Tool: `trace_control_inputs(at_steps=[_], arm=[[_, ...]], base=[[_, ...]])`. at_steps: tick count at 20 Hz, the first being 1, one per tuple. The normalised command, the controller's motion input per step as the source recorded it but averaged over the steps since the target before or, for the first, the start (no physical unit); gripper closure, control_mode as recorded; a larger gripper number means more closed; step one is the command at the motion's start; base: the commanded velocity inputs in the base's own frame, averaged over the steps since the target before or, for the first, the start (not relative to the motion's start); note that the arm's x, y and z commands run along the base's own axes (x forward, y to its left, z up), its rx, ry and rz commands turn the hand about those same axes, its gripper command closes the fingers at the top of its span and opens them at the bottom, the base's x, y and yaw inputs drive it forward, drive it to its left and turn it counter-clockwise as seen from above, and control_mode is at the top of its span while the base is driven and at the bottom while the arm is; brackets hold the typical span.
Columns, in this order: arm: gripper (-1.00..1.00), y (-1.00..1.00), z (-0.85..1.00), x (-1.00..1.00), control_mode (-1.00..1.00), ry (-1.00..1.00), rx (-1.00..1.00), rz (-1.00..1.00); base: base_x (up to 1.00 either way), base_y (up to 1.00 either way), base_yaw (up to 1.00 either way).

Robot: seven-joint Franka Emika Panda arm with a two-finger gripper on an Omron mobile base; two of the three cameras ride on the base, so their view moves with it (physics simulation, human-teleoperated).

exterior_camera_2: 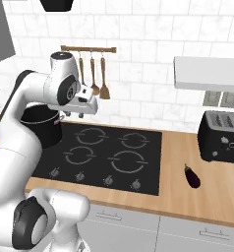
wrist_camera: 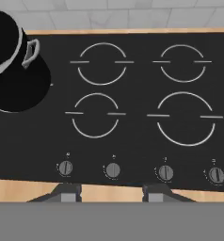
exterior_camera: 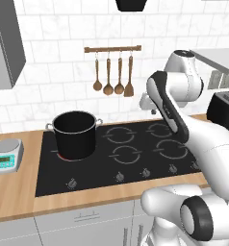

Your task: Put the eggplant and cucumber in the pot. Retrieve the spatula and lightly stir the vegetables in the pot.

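Two small dark finger tips rise at the bottom of the hand view, standing apart with only bare cooktop (wrist_camera: 132, 136) showing beyond them — the gripper (wrist_camera: 112, 192) holds nothing and touches nothing. How wide the jaws could still go I cannot tell from these pictures; they are parted, not pressed together. In the right base view the gripper (exterior_camera_2: 73, 114) hangs high over the hob, well above the burner rings. Off to one side of the jaws, at the hob's far-left ring, stands the pot (exterior_camera: 74, 134), black and upright, its grey loop handle (wrist_camera: 31, 51) turned toward the hand. Well apart on the other side, past the hob's edge on the wooden counter (exterior_camera_2: 188, 197), lies the eggplant (exterior_camera_2: 191, 176), near the toaster (exterior_camera_2: 222, 135). The cucumber I cannot find from here. The risks, as I judge them: the eggplant is rounded and glossy, so a pinch set off its middle could squirt it sideways — and a low swing back toward the pot could clip that handle or the rim and shove the pot off its ring.
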Motion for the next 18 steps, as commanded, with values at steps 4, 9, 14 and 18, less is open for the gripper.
trace_control_inputs(at_steps=[4,9,14,18], arm=[[-1.00,-0.07,0.00,-0.23,-1.00,0.00,0.00,-0.02],[-1.00,-0.81,-0.12,-0.22,-1.00,-0.03,0.00,-0.12],[-1.00,-1.00,-0.28,-0.02,-1.00,0.00,0.00,-0.14],[-1.00,-1.00,-0.37,0.00,-1.00,0.00,0.00,-0.14]], base=[[0.00,0.00,0.00],[0.00,0.00,0.00],[0.00,0.00,0.00],[0.00,0.00,0.00]])
